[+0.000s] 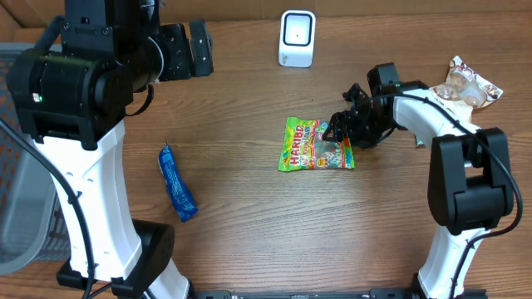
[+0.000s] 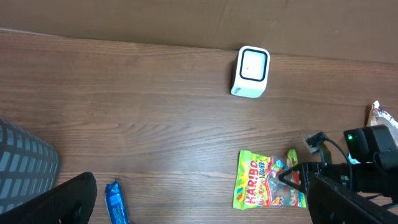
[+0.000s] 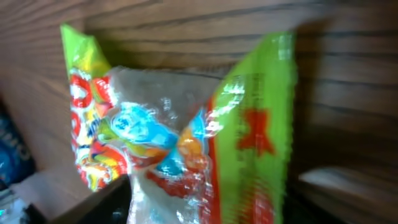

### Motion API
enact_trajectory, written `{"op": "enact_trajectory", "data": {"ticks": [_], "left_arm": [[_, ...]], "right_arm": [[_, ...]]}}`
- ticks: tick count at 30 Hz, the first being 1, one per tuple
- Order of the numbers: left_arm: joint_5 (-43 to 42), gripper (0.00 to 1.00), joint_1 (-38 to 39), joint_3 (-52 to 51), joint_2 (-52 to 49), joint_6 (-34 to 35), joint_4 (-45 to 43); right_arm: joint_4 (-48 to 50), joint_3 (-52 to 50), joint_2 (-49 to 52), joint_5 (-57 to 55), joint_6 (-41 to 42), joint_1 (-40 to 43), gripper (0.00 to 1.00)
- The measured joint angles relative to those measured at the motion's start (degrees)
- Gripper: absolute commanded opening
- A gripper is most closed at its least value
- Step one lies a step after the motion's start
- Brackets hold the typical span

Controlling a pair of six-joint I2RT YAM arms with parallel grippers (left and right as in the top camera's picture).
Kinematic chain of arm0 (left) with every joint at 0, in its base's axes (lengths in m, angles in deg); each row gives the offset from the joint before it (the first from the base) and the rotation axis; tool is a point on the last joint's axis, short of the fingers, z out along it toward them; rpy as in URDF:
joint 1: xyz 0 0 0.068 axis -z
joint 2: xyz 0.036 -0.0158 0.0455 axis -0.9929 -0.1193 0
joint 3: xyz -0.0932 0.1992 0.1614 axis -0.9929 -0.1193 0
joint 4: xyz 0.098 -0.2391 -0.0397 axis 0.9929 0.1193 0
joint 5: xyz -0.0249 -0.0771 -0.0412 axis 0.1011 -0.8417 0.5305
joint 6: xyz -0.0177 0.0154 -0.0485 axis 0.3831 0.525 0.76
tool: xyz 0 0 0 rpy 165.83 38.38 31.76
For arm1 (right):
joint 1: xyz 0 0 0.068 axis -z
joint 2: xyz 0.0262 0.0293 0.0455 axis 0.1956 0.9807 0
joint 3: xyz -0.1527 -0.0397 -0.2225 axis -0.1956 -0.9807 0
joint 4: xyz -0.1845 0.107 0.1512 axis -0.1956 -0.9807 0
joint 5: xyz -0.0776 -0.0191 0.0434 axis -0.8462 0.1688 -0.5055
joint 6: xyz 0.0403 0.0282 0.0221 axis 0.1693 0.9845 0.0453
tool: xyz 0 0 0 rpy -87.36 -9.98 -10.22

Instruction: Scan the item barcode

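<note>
Haribo bag (image 1: 316,144) lies face-up, short of scanner (image 1: 297,38) at far edge of worktop (image 1: 241,208); right tool (image 1: 339,131) at its right side, presumably for pickup, grip impossible to tell; left tool (image 1: 201,51) spread, idle.

left arm (image 1: 83,183): tall white shells between bulky matte black joint housings.
right arm (image 1: 432,116): same scheme, a curved white link and squared black blocks at the joints.
cables (image 1: 62,195): thin black leads run down the outside of both arms.
green lamp (image 1: 36,97): small, set in a black housing; a second one glows in the left wrist view.
left gripper (image 1: 202,51): black, blocky fingers.
right gripper (image 1: 339,129): black, with wiry leads around it.
base (image 1: 154,245): black, rounded.
</note>
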Motion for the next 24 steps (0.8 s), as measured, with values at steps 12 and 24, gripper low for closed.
{"op": "enact_trajectory", "data": {"ticks": [12,24], "left_arm": [[0.0,1.0,0.0,0.0,0.0,0.0,0.0],[0.0,1.0,0.0,0.0,0.0,0.0,0.0]], "right_arm": [[6.99,-4.72,-0.61,0.92,3.48,-3.52,0.04],[-1.09,0.76,-1.66,-6.58,7.08,-6.14,0.04]]}}
